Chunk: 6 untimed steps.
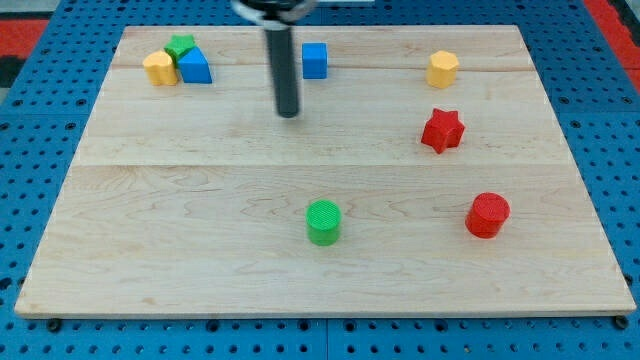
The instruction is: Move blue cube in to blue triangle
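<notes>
The blue cube [315, 60] sits near the view's top, a little left of centre. The blue triangle [194, 67] lies at the top left, touching a yellow block [159, 69] on its left and a green star [180, 45] above it. My tip [289, 111] is on the board just below and to the left of the blue cube, apart from it, and well to the right of the blue triangle.
A yellow hexagon block [443, 69] is at the top right, a red star [442, 130] below it. A red cylinder [487, 215] is at the lower right and a green cylinder [323, 222] at the lower centre. The wooden board [150, 240] lies on a blue pegboard.
</notes>
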Motion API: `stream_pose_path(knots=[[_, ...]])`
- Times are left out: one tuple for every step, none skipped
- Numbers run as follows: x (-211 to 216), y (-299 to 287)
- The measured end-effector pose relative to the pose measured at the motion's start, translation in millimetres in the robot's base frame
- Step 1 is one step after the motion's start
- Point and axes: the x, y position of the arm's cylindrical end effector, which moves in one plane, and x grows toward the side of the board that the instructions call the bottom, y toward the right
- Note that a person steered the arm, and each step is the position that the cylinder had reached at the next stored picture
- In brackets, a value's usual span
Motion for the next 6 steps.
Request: stream_pose_path(knots=[[-32.0,56.0],[-61.7,77.2],[-82.0,19.4],[-91.5,-24.4],[-105.3,-19.0],[-123.4,-22.2]])
